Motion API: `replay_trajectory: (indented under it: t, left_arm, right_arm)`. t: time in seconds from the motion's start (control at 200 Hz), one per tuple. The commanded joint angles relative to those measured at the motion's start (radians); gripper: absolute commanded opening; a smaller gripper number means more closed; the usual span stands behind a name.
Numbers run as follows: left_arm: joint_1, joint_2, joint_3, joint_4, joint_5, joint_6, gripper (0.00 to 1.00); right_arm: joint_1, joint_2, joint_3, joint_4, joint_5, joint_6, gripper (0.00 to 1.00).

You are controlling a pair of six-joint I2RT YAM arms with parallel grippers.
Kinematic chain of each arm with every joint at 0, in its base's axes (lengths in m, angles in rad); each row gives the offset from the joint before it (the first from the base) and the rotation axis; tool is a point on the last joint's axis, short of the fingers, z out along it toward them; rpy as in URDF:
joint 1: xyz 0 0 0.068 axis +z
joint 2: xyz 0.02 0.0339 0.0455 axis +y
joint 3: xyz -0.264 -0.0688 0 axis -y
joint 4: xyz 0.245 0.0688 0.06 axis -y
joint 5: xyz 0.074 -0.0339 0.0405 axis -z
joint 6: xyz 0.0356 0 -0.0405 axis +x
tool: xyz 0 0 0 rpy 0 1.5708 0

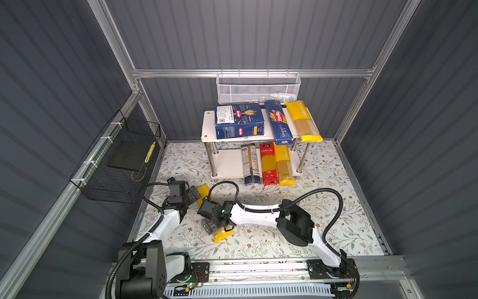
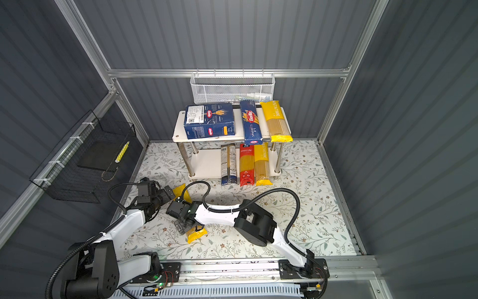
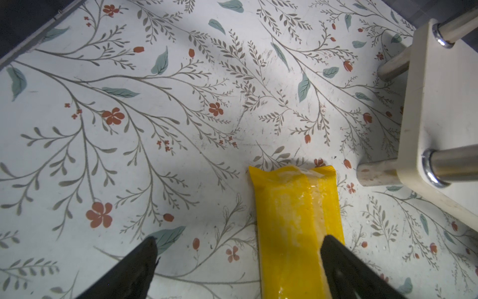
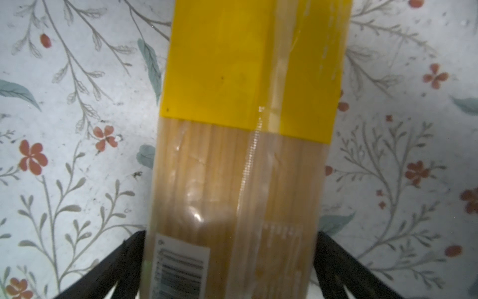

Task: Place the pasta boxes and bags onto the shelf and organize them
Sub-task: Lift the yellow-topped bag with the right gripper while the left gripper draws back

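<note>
Two boxes and five bags are counted. A flowered mat is enclosed by grey ribbed walls; the shelf is set at 12 o'clock. On top are laid the wide box, the narrow box and a yellow bag — below, a dark-labelled bag, a red bag, a second yellow bag. The third yellow bag is found on the mat toward 8 o'clock, its long axis run from 11 to 5 o'clock. The left claw is spread over its 11 o'clock end — the right claw is spread astride its middle.
</note>
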Motion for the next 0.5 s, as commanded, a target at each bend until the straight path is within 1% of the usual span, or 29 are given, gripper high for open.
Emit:
replay_trajectory:
  t: [0.0,0.105,0.175,0.375,0.495]
  left_arm:
    - [0.008,-0.003,-0.008,0.001,0.003,-0.005,1.00]
    - [0.008,-0.002,-0.006,0.001,0.001,-0.004,1.00]
    - [0.007,-0.001,-0.006,0.001,0.003,-0.005,1.00]
    - [0.008,-0.005,-0.006,0.005,0.014,-0.003,1.00]
    - [0.008,-0.006,-0.010,0.014,0.022,-0.003,1.00]
  right_arm:
    - [-0.011,0.058,0.027,-0.049,-0.030,0.010,0.99]
    - [-0.012,0.080,0.050,-0.077,-0.026,0.009,0.99]
    - [-0.013,0.085,0.054,-0.089,-0.014,0.009,0.97]
    - [-0.013,0.075,0.046,-0.113,0.007,0.004,0.84]
    - [-0.016,0.059,0.016,-0.092,-0.013,0.004,0.79]
